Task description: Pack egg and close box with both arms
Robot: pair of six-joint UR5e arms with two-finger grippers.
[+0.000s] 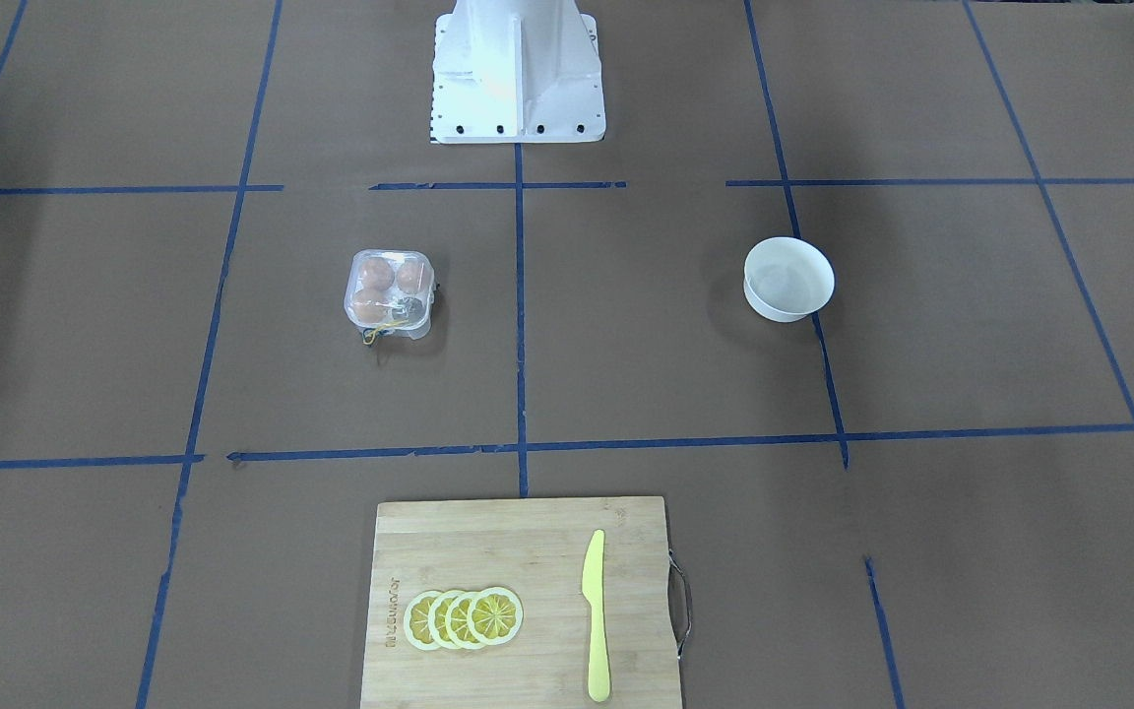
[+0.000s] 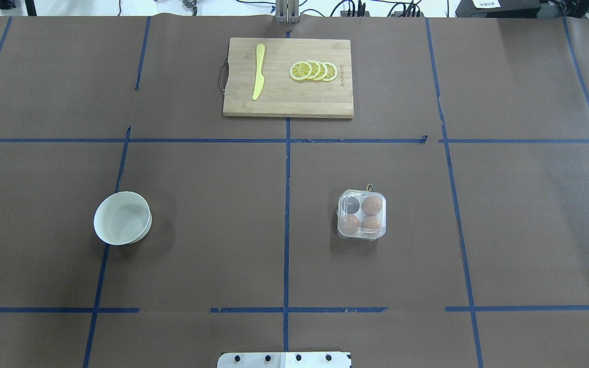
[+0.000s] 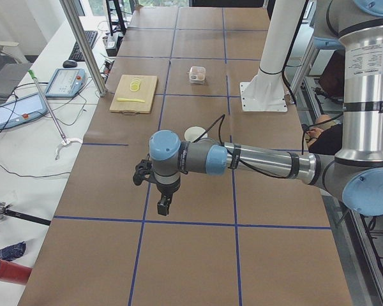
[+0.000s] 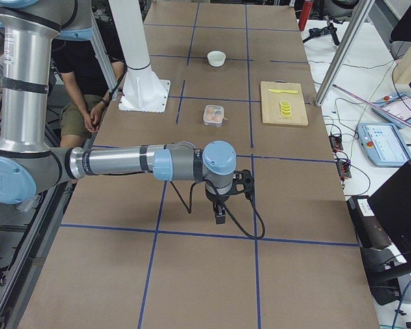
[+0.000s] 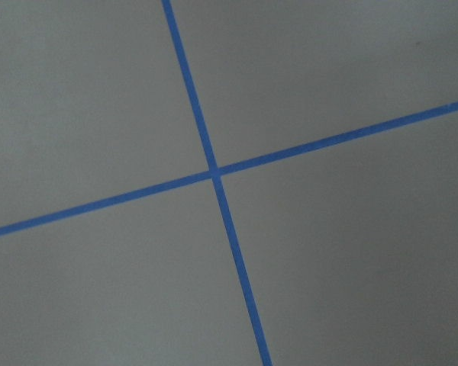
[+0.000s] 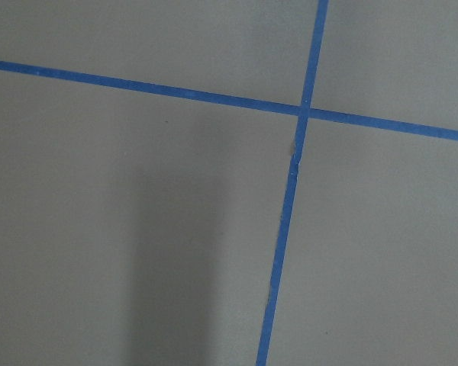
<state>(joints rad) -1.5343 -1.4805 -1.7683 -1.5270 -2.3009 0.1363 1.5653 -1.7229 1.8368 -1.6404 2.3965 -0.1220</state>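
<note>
Table (image 2: 212,230): brown paper with a blue tape grid; both wrist views show you only this.
Left arm (image 3: 262,160): silver tube with blue caps. The left gripper (image 3: 162,205) hangs over bare table, touching nothing; you cannot judge the jaw gap from the side.
Right arm (image 4: 116,162): same build. The right gripper (image 4: 220,216) points down and holds nothing visible; jaw gap cannot be told.
Cutting board (image 2: 284,99): rectangular bamboo, carrying a yellow knife (image 2: 258,71) and lemon slices (image 2: 314,70).
Bowl (image 2: 122,217): round, white.
Egg carton (image 2: 361,232): clear plastic, four cells, well apart from both grippers; the lid lies over the cells, latch indistinct.
Brown eggs (image 2: 371,205): three smooth ovals inside the carton; the fourth cell looks dark.
</note>
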